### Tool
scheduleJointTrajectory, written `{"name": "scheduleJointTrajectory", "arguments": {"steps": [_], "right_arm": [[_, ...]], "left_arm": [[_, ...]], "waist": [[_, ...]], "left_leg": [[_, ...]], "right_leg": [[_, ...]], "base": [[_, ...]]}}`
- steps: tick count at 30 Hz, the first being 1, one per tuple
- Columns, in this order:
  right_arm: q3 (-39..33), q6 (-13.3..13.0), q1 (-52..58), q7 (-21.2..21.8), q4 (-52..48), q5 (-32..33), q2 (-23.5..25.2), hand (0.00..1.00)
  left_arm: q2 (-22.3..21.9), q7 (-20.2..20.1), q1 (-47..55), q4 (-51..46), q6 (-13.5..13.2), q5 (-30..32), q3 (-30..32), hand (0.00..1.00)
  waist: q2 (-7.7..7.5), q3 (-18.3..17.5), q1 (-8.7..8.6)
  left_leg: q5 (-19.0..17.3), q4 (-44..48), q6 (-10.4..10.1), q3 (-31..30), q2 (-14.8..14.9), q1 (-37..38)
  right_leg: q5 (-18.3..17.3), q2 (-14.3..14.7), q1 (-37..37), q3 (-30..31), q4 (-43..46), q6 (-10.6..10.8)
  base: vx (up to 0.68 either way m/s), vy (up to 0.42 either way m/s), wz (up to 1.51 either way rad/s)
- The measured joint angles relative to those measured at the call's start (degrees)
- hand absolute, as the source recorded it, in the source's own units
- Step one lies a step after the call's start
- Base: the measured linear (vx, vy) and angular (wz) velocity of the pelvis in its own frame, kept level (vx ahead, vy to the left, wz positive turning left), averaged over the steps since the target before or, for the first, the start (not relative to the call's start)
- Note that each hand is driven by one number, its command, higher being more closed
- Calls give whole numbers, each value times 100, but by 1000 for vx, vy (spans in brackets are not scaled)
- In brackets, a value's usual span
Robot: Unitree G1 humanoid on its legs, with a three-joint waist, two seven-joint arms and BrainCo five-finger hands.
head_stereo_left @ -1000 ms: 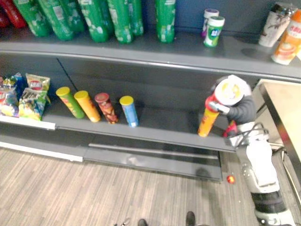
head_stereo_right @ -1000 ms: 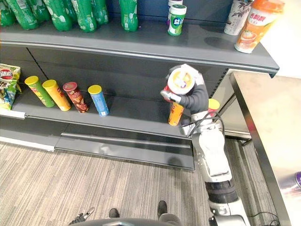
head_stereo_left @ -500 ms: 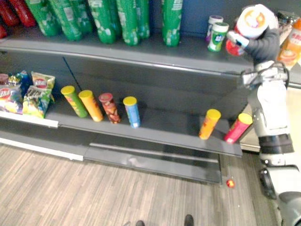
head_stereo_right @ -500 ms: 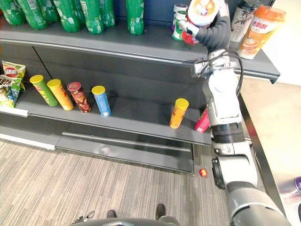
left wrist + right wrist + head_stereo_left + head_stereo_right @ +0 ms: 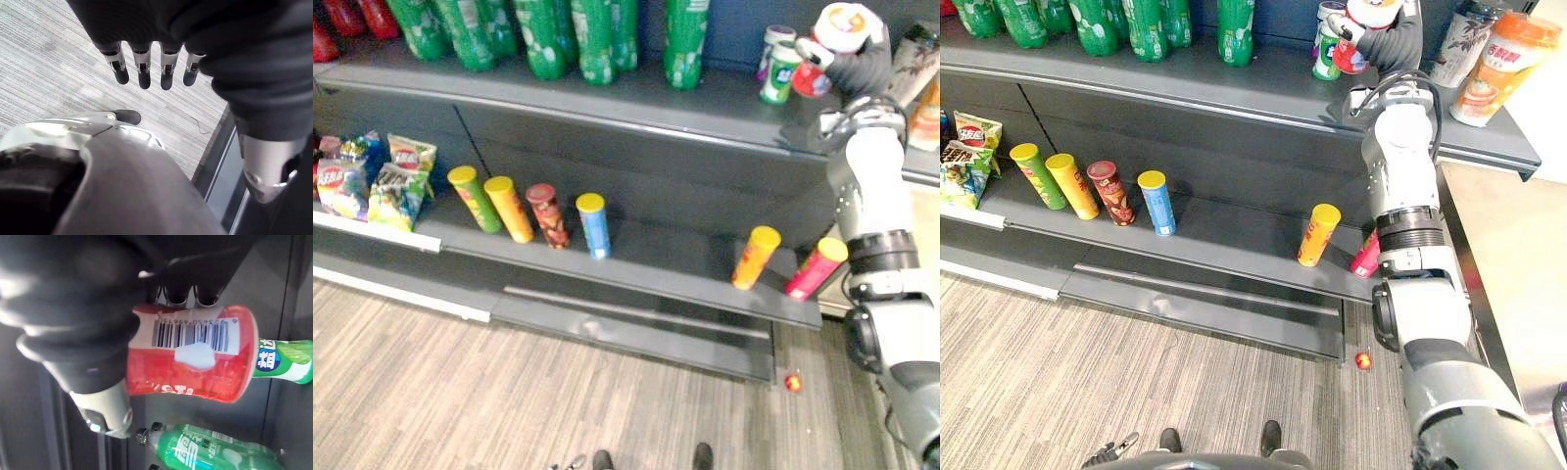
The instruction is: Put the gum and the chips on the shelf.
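Note:
My right hand point(image 5: 862, 67) is raised to the upper shelf point(image 5: 636, 103) and is shut on a red gum canister point(image 5: 195, 357) with a white lid. The canister point(image 5: 1349, 54) hangs just above the shelf, right beside a green gum bottle point(image 5: 778, 73). Two chips cans lean on the lower shelf point(image 5: 666, 269) below it: an orange one point(image 5: 754, 257) and a pink one point(image 5: 816, 267). My left hand point(image 5: 142, 73) hangs over the floor with straight fingers, holding nothing.
Several more chips cans point(image 5: 546, 213) stand in a row on the lower shelf, with chip bags point(image 5: 372, 181) at its left end. Green soda bottles point(image 5: 597, 39) line the upper shelf, drink cups point(image 5: 1503, 64) its right end. A small red ball point(image 5: 792, 382) lies on the floor.
My right hand has lifted the red canister from beside the orange can on the lower shelf up to the upper shelf, then moved it in beside the green gum bottle. The camera shifted slightly.

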Motion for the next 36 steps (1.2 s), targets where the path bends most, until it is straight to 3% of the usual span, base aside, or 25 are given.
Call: {"name": "scheduleJointTrajectory", "arguments": {"steps": [10, 31, 32, 36], "right_arm": [[-364, 158, -196, 46, 755, -1, 402, 100], [-375, 271, -316, 171, 833, -58, 413, 100], [-375, 271, -316, 171, 833, -59, 413, 0], [-375, 272, -315, 175, 847, -60, 413, 0]], "left_arm": [[-9, 15, -40, -39, 1, -209, 2, 0], [-21, 18, -81, -147, 1, -211, 9, 0], [-21, 18, -81, -147, 1, -211, 9, 0], [-21, 18, -81, -147, 1, -211, 8, 0]], "waist": [[-8, 163, 24], [-9, 330, 85], [-9, 330, 85], [-12, 331, 83]], "left_leg": [[1, 1, -3, 5, 23, 0], [19, 1, -29, 13, 69, 6], [19, 1, -29, 13, 69, 6], [19, 1, -29, 22, 69, 11]], "right_leg": [[33, 25, 10, -19, -17, -43], [44, 75, 23, -22, -40, -59], [44, 75, 23, -22, -40, -59], [44, 76, 23, -4, -40, -59]], "base": [[0, 0, 0], [0, 0, 0], [0, 0, 0], [0, 0, 0]]}}
